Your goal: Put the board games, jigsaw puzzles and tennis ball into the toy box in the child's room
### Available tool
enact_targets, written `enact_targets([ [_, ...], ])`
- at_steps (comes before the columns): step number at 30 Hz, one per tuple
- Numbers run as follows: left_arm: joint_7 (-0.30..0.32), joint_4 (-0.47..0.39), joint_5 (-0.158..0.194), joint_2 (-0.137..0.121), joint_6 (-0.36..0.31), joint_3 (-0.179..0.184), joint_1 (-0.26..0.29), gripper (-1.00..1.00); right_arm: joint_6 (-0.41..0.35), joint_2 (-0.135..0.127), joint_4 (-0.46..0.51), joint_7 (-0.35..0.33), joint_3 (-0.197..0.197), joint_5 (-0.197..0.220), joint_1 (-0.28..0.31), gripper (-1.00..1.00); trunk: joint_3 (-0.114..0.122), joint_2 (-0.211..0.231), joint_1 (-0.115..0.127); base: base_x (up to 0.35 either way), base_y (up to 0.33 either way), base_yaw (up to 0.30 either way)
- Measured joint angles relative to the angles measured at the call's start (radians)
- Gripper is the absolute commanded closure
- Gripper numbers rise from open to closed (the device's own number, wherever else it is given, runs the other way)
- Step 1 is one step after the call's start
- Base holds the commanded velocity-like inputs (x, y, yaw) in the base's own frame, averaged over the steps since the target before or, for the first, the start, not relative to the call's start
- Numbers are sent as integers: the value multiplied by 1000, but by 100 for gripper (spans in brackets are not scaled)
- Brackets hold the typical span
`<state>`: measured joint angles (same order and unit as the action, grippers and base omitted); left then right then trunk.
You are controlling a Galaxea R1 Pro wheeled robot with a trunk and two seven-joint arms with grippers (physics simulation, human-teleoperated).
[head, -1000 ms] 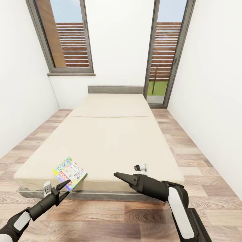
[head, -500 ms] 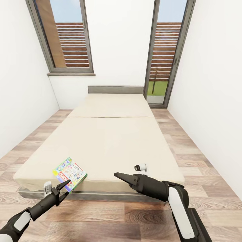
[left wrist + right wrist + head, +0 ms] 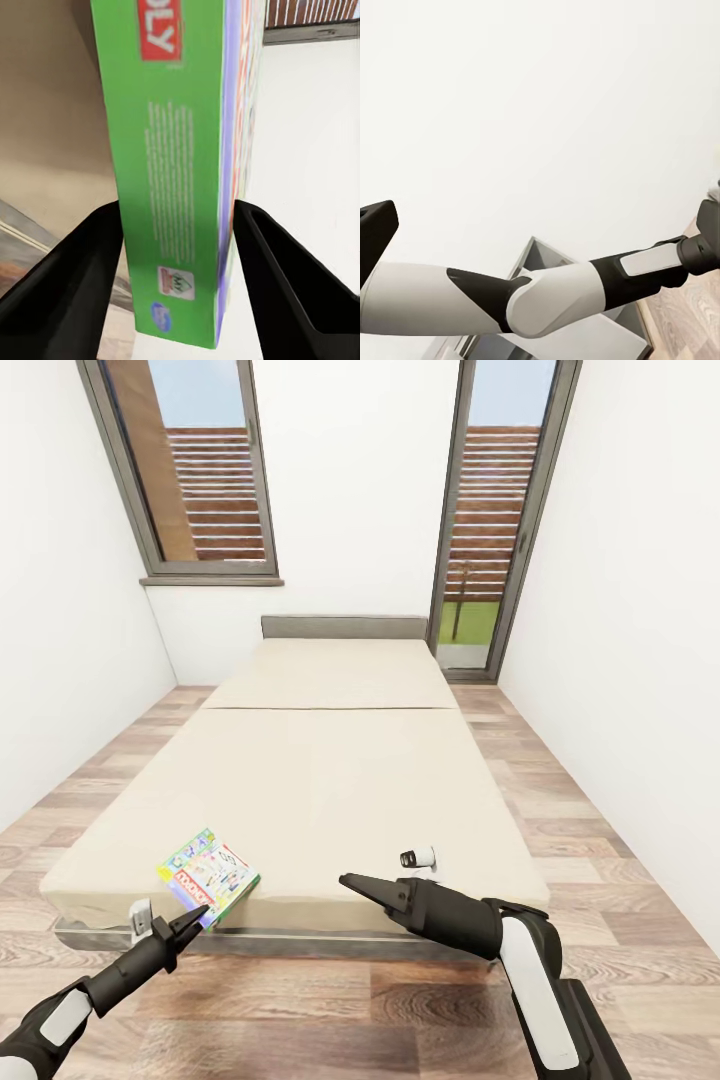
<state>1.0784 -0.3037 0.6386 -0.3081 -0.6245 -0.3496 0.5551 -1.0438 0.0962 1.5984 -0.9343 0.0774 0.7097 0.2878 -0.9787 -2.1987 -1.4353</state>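
Note:
On the near left corner of the cream bed (image 3: 330,780) lies one board game (image 3: 207,874), a flat green-bordered box with a red logo. My left gripper (image 3: 192,916) sits low at that box's near corner. In the left wrist view its two dark fingers (image 3: 75,277) are closed on the box's green edge (image 3: 180,187), gripping it by both faces. My right gripper (image 3: 348,880) hovers over the foot of the bed, right of the game, holding nothing. One of its fingertips (image 3: 375,229) shows at the picture's edge. The table, toy box, jigsaw puzzles and tennis ball are out of view.
Wood-plank floor runs along both sides of the bed and in front of it. White walls close in left and right. A window (image 3: 190,470) and a glass door (image 3: 495,520) with brown slats stand behind the grey headboard (image 3: 344,626).
My left gripper has stayed in place and closed its fingers on the box's corner. The board game and the right arm have stayed put.

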Motion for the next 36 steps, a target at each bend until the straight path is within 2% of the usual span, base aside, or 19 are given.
enact_targets([
  [8, 3, 0, 2, 2, -2, 0, 0, 100, 0, 0, 0, 1, 0, 0, 0, -100, 0, 0, 0, 0, 0, 0],
  [12, 2, 1, -8, 1, 8, 0, 0, 100, 0, 0, 0, 1, 0, 0, 0, -100, 0, 0, 0, 0, 0, 0],
  [36, 2, -1, -11, 1, 10, 2, 0, 100, 0, 2, 0, 3, 0, 1, 2, -100, 75, 168, 92, 0, 0, 0],
])
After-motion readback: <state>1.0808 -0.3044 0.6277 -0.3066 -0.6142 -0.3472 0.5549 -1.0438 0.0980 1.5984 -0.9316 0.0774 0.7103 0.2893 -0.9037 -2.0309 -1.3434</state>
